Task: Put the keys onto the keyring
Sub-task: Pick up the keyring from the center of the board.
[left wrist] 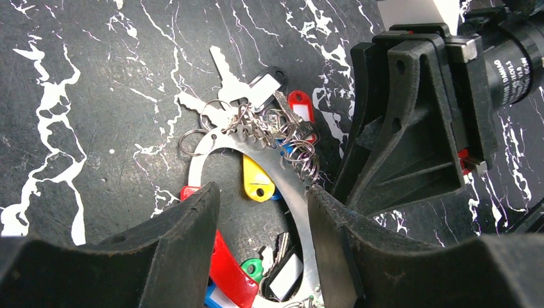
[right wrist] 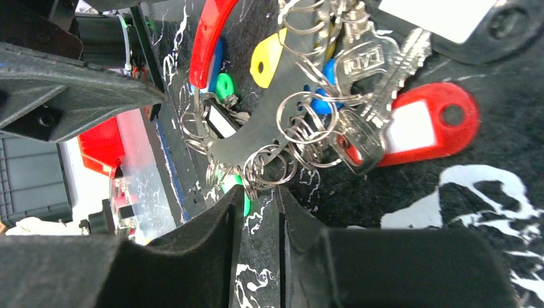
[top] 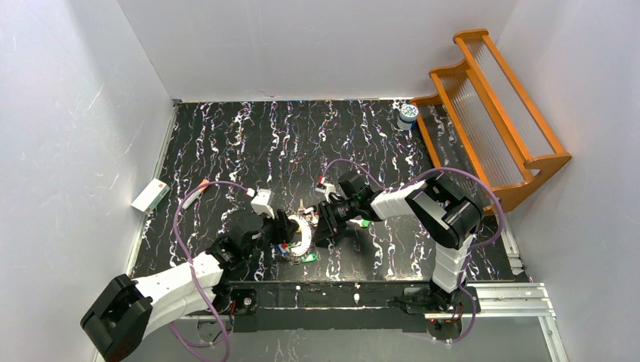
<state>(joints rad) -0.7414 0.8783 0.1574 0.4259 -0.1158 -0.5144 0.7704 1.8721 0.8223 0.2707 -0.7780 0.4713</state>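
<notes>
Item: keyring [left wrist: 292, 186], a flat silvery crescent-shaped band. It lies on the black white-veined table [top: 249, 143] near the front middle, between the two arms. Small split rings [right wrist: 301, 122] are threaded through holes along its edge.

Keys [right wrist: 359, 61]: silvery metal, bunched on the split rings at one end of the band. One bears stamped letters. A plain silver one points away across the table.

Tags, plastic, mixed in with the keys:
- red tag [right wrist: 423, 122] with a white label window, flat on the table beside the bunch
- yellow tag [left wrist: 256, 179], inside the curve of the band
- green tag [left wrist: 251, 268], lower inside the curve
- black tag [left wrist: 266, 83] with a white label, at the far end of the bunch

Left gripper [left wrist: 263, 196]: jaws about half spread and set astride the keyring, fingers above the table, not holding the band.

Right gripper [right wrist: 260, 196]: fingers nearly pressed together, with a narrow slit between them. The tips are at the band's edge, just below a cluster of split rings. Cannot tell whether anything is nipped.

Surroundings:
- white-and-blue jar [top: 408, 115] at the far right corner of the table
- orange wooden rack [top: 490, 113] leaning beside the jar
- small white box [top: 149, 194] at the left edge
</notes>
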